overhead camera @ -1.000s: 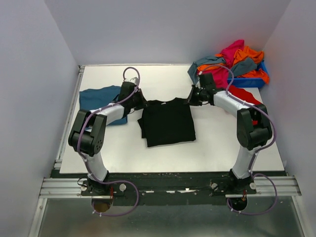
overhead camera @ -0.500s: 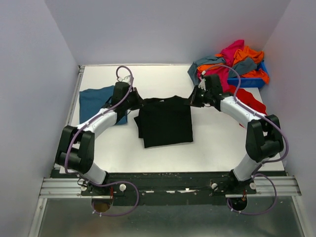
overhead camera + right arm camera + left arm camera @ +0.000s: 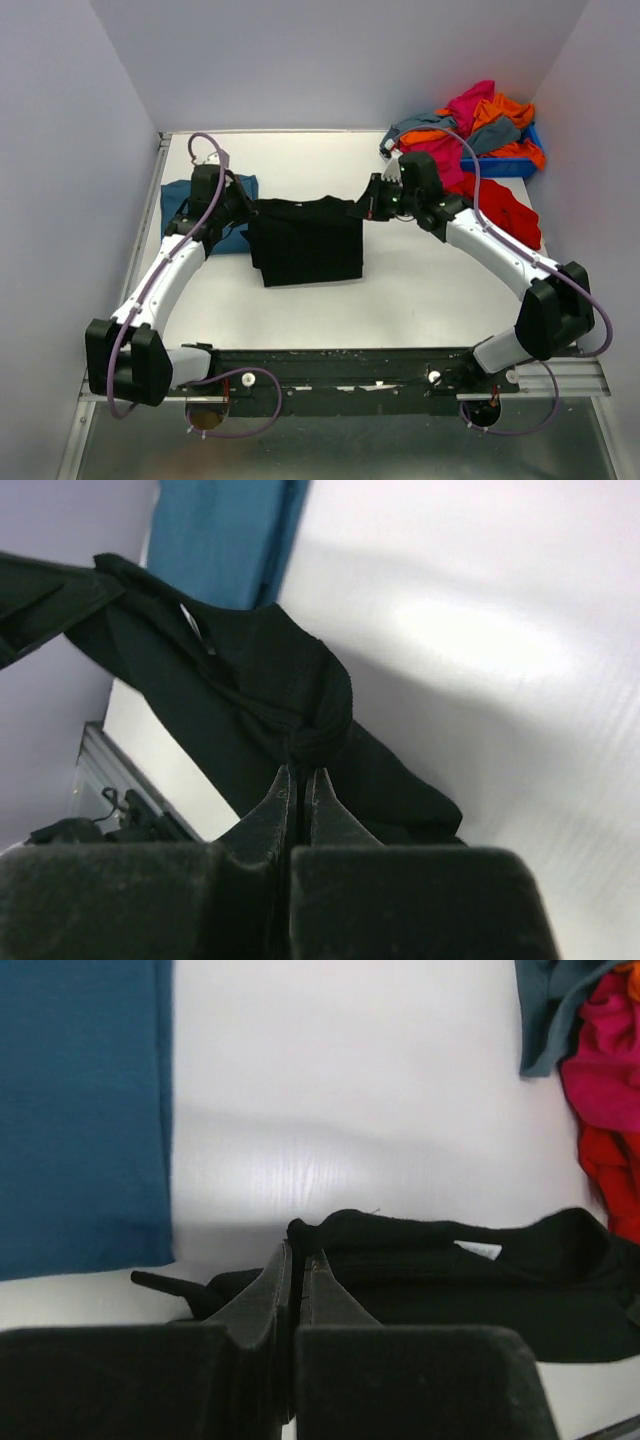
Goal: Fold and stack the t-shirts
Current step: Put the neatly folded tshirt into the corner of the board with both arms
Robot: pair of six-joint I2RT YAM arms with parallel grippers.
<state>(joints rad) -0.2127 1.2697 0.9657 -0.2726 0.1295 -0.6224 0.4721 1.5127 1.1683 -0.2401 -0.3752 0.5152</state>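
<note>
L gripper [image 3: 297,1255] is clamped on the black t-shirt [image 3: 305,240] at its top-left corner, and R gripper [image 3: 298,772] pinches the top-right. The shirt is folded, mid-table [image 3: 420,290], just beside the teal t-shirt [image 3: 80,1110]. The other shirts [image 3: 470,120] are heaped at far right.

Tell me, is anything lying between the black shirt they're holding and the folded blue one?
Nothing visible: the left gripper and right gripper hold the black cloth t-shirt, and only white table lies between it and the folded teal-blue cloth t-shirt.
</note>
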